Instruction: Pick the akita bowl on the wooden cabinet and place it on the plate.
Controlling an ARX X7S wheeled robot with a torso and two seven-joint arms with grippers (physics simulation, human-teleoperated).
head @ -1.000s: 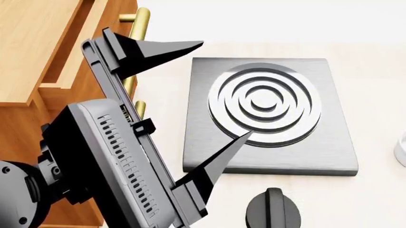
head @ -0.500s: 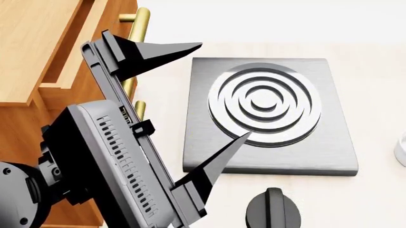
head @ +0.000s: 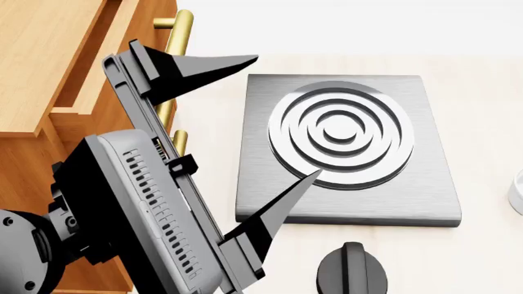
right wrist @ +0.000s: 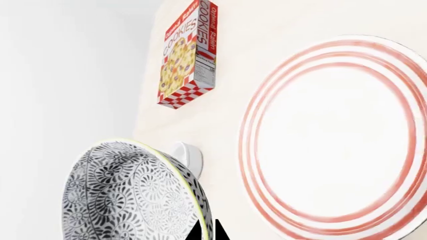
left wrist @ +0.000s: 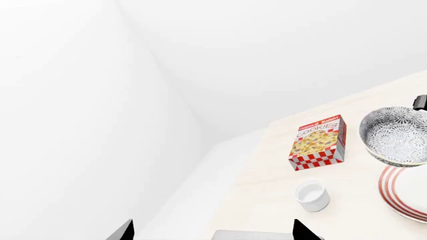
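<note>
Head view: only one that shows the wooden cabinet (head: 49, 73), orange-brown with a brass bar handle (head: 176, 43), sitting at the left edge of the pale countertop (head: 482, 257).
Left gripper: huge in the head view, left gripper (head: 237, 125) with its black pointed fingers spread wide apart and nothing between them, hanging over the cabinet edge and the near side of the hob.
Hob: brushed-metal square slab (head: 270, 153) with sunken concentric rings, black knob (head: 351, 269) in front of it. Neither wrist cam shows it properly.
Plate: the plate (right wrist: 333, 135) is big, flat, white with thin red rings near the rim; right wrist view gets nearly all of it, left wrist view just a sliver. Bare, nothing on it.
Bowl: akita bowl (right wrist: 130, 195), deep and round, black-grey floral pattern, pale rim. It's up in the air beside the plate, with the right gripper (right wrist: 207, 232) pinched shut on its rim; only the black fingertips show.
Cookie box: red-checked cookies box (left wrist: 319, 142) lying flat on the counter, near the bowl in the left wrist view.
Cup: small plain white cup (left wrist: 312, 195), between the box and the plate.
Room: open counter around the plate; white wall runs along the far edge.
</note>
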